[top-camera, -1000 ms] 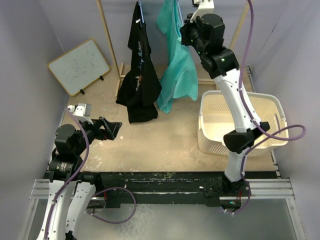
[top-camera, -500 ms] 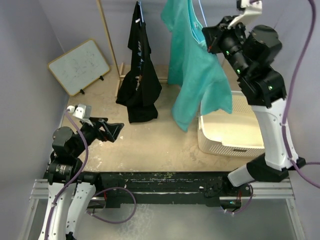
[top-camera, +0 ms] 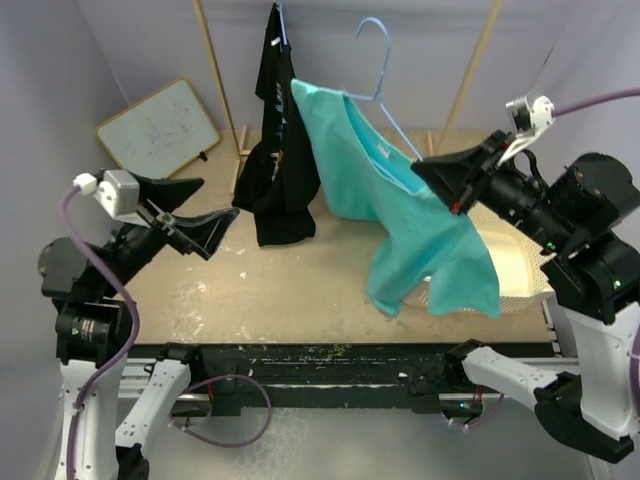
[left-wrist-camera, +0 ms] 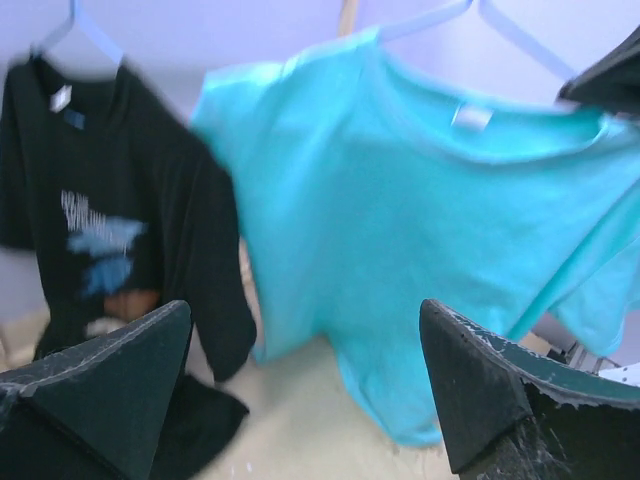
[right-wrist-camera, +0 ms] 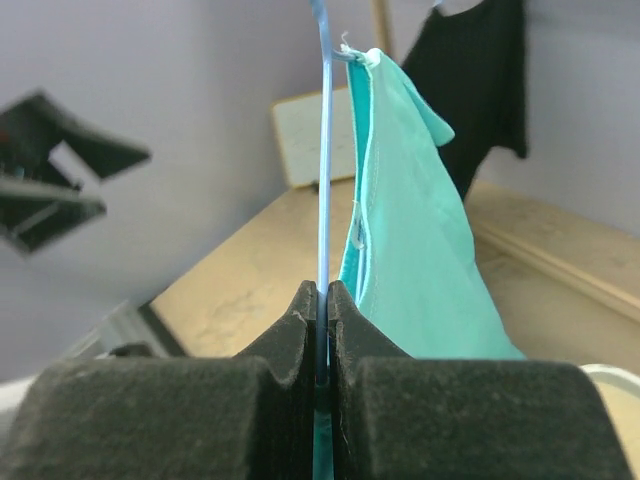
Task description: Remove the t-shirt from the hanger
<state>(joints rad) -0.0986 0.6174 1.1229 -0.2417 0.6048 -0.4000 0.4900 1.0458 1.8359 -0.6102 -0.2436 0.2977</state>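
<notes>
Above the table (top-camera: 300,290), right tool (top-camera: 430,172) pinches hanger (right-wrist-camera: 322,150) bearing teal t-shirt (top-camera: 400,210); left tool (top-camera: 218,200) wide

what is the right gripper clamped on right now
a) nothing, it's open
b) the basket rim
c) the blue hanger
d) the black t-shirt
c: in the right wrist view the right gripper has its jaws shut on the thin wire of the blue hanger, with the teal t-shirt draped on that hanger beside the jaws.
</notes>
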